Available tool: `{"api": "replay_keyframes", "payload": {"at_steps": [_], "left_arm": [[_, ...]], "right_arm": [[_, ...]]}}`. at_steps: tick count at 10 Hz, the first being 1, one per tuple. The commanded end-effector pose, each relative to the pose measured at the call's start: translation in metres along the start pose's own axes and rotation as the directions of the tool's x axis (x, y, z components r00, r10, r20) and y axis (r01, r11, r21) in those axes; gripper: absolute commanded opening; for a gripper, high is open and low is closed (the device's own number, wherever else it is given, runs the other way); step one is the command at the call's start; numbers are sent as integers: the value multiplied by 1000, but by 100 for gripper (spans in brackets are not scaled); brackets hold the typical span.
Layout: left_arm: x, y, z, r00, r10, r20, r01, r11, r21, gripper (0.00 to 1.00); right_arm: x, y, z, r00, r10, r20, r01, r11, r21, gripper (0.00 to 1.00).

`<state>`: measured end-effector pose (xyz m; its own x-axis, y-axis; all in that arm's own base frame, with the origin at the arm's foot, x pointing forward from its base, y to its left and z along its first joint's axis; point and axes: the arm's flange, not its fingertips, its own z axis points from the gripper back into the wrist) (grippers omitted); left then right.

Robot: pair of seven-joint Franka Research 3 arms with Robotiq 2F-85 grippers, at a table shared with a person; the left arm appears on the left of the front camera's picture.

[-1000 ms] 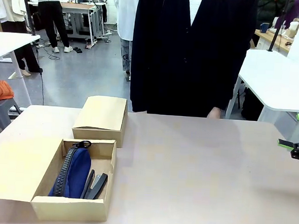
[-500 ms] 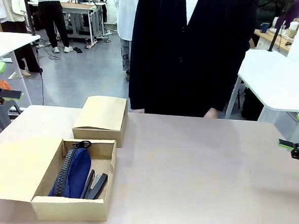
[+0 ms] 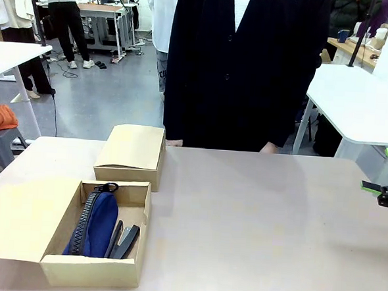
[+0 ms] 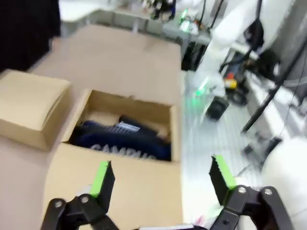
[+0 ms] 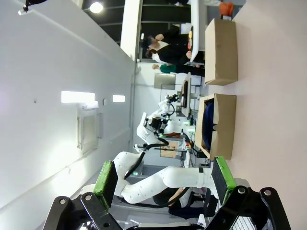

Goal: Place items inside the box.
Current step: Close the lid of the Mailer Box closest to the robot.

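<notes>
Left gripper (image 4: 160,179): black linkage body, 2 fingers (image 4: 102,178) tipped with bright green pads, silver screws at the knuckles. Right gripper (image 5: 163,179): same black frame, 2 green-padded fingers (image 5: 105,178), round pivot bolts. White glossy arm segments with black joint bands. Person (image 3: 245,69) wears a long dark buttoned coat over a white top.

We see the left gripper (image 4: 160,175), whose green pad and black finger stuck in at the front view's left edge half a second ago, gone from that spot now, and the person's hands (image 3: 268,148) shifted slightly left along the table's (image 3: 255,215) far edge.
</notes>
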<state>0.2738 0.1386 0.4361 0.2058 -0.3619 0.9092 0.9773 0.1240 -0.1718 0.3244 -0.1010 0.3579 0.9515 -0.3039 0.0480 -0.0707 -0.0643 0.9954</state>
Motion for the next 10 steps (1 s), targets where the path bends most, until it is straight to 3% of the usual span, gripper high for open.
{"api": "replay_keyframes", "payload": {"at_steps": [1,2,3,6,7,8,10], "left_arm": [[-40,32,17,863,-469,-187,505,810,297,100],[-49,58,48,872,-430,-232,489,771,409,100],[-17,13,8,988,-141,-66,145,988,61,100],[-17,13,8,988,-141,-66,145,988,61,100],[-29,25,13,979,-186,-81,192,977,88,100],[-29,30,18,953,-269,-140,281,957,69,100],[-47,49,59,936,-235,-261,271,956,109,100]], "right_arm": [[2,5,1,1000,-13,15,13,1000,20,100],[2,5,1,1000,-13,15,13,1000,20,100],[2,5,1,1000,-13,15,13,1000,20,100],[2,5,1,1000,-13,15,13,1000,20,100],[2,5,1,1000,-13,15,13,1000,20,100],[2,5,1,1000,-13,15,13,1000,20,100],[2,5,1,1000,-13,15,13,1000,20,100]]}}
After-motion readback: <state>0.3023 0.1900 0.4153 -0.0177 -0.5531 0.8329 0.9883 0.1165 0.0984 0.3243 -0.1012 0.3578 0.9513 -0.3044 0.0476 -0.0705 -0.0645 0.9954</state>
